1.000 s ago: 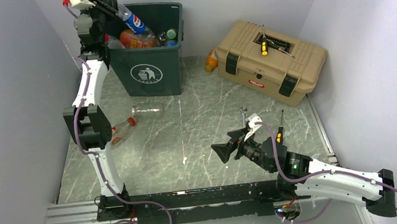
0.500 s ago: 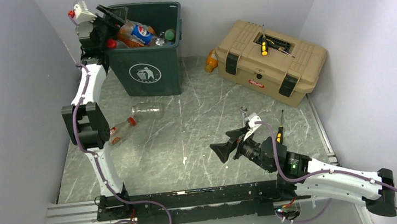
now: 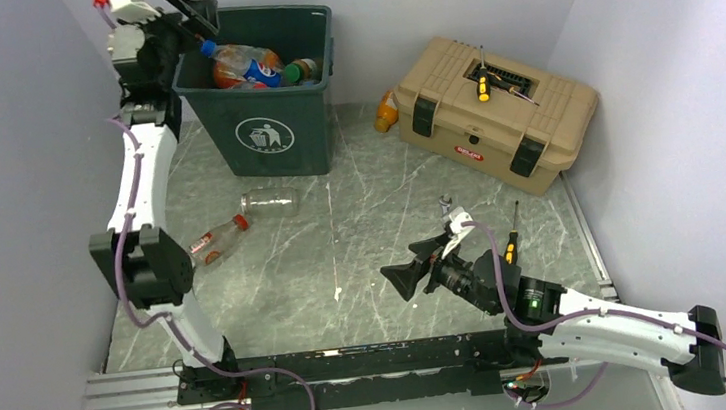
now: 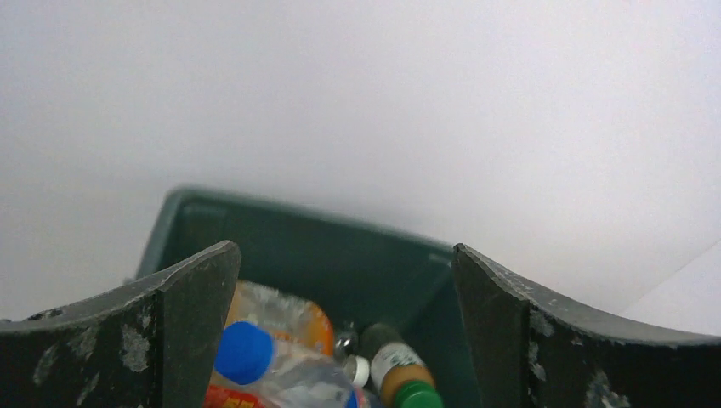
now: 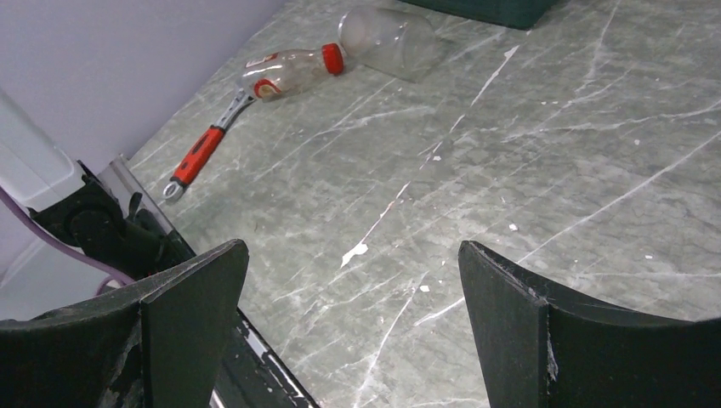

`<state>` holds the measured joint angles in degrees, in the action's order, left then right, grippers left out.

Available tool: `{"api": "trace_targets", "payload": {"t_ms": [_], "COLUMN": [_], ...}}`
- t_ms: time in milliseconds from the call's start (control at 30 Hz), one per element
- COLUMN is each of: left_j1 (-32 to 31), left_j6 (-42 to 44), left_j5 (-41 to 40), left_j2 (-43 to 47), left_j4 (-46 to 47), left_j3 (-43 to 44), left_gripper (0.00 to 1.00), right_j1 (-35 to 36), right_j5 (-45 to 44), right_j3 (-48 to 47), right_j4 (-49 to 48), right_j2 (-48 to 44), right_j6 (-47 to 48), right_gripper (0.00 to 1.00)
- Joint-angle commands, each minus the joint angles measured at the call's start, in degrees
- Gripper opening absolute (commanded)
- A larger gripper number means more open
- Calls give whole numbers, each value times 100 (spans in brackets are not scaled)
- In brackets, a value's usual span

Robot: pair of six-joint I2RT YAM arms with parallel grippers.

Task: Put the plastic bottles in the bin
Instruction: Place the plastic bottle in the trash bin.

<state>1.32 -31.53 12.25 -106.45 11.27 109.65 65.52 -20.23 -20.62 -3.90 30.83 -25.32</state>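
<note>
Since a second before, the left gripper (image 3: 188, 13) had sprung wide and drawn back over the left rim of the bin (image 3: 272, 133), and the Pepsi bottle (image 3: 243, 64) it had carried lay on the heap inside. Its two dark, scuffed, curved fingers (image 4: 191, 314) stood spread and released, with nothing between them. Below the gap were the bin's smooth dark green rim, the Pepsi bottle's round blue cap just beside the left-hand finger, and a green-capped bottle (image 4: 398, 378) of brown drink nearer the right-hand one. The bin was tapered and square-rimmed, with a white litter symbol on its front. The right gripper (image 3: 413, 266) hung low over the table (image 3: 377, 184), a glossy grey-green slab veined in white, with its jaws likewise parted and empty. Well beyond its fingertips a crinkled clear bottle (image 5: 393, 34) lay on its side, and just beside that a slim red-capped bottle (image 5: 289, 72) with a red label. Nearer the left-hand finger lay a wrench (image 5: 204, 153) with an orange-red grip and a steel head. Far off to the right of those fingers an orange bottle (image 3: 386, 112) rested against a boxy tan toolbox (image 3: 496, 117).
</note>
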Motion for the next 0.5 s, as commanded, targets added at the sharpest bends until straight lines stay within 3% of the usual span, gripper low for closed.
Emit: {"api": "trace_targets", "payload": {"t_ms": [0, 233, 467], "left_j1": [-8, -701, -1137], "left_j6": [754, 1917, 1819], "left_j5": [-324, -1462, -2546], "left_j2": [1173, 3097, 4715], "left_j4": [200, -1484, -3961], "left_j3": [78, -1493, -3167], "left_gripper": [100, 99, 99], "right_j1": [23, 16, 23], "right_j5": [164, -92, -216], "right_j3": [-304, -416, -470], "right_j4": [-342, -167, -153], "right_j2": [44, -65, 77], "right_j6": [-72, 129, 284], "right_gripper": [99, 99, 99]}}
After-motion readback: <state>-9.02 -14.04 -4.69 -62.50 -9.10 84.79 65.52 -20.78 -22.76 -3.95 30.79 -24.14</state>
